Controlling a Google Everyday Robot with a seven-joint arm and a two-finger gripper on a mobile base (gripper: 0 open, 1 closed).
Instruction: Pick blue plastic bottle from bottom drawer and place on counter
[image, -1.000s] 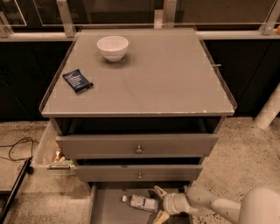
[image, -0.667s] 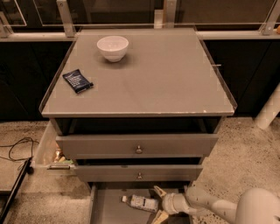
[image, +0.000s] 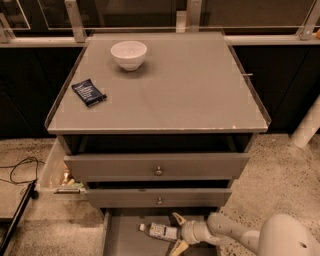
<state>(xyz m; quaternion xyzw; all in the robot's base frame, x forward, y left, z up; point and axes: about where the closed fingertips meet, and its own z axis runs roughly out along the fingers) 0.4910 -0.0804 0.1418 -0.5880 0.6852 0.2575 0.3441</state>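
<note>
The arm was stretched low from the right into the bottom drawer (image: 122, 241). The gripper (image: 176, 233) was held spread apart, astride one end of the lying blue plastic bottle (image: 159, 231).

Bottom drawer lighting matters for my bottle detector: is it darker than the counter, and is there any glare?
Camera view: warm, dim light overall; the counter is evenly lit with a faint sheen and a soft shadow by the bowl; the bottom drawer lies in shade below the upper drawers, yet the bottle shows pale, with the open end effector at its base end.
</note>
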